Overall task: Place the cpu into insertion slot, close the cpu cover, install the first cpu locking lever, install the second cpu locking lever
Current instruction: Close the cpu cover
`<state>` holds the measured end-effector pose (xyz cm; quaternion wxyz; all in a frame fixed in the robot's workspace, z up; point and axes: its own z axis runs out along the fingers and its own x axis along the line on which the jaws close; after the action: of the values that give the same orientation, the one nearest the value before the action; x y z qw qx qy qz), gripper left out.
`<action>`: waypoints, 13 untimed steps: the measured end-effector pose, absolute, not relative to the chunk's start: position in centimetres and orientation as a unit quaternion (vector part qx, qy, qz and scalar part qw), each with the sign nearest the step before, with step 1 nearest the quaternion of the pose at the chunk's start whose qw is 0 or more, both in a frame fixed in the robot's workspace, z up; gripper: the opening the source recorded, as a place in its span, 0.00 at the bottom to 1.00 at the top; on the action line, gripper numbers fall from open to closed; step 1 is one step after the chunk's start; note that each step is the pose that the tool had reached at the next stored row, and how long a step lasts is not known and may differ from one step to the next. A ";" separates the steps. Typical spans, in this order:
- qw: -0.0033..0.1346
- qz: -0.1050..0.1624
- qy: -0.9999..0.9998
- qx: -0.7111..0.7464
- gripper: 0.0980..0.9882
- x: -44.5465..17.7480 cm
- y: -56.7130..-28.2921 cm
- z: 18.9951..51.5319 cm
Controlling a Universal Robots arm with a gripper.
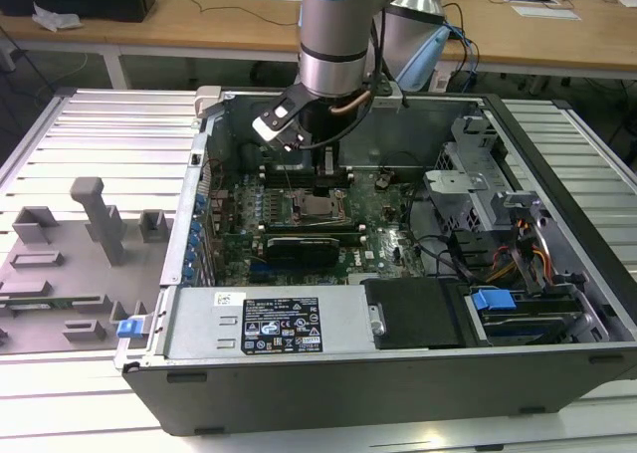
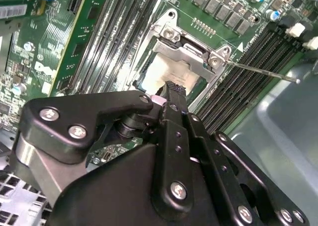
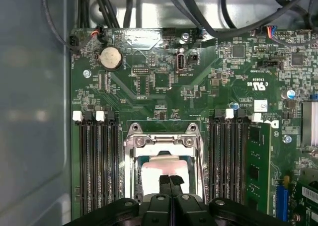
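The arm (image 1: 333, 45) is a thick brushed-silver cylinder with a pale blue cap above it. Just below the cylinder a black bracket carries a small white block (image 1: 271, 126), and a copper-coloured cable (image 1: 350, 102) loops beside it. Further below the cylinder, the gripper (image 3: 170, 179) is matte black. Its broad rounded links are fastened with bright silver screws (image 2: 48, 114) and taper into two slim black fingers (image 3: 164, 184) that meet along a thin seam.

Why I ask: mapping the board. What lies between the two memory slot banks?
The insertion slot, with the cpu cover framing the cpu in it, as the first wrist view shows.
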<state>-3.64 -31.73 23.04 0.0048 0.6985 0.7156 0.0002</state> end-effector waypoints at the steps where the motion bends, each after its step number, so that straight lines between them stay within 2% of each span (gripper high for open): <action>1: 0.005 0.000 0.722 0.692 0.01 -3.6 -31.7 23.0; 13: 0.010 -0.004 0.809 0.587 0.01 -3.6 -31.7 23.0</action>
<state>-3.64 -31.73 23.03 0.0098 0.5875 0.8092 -0.0041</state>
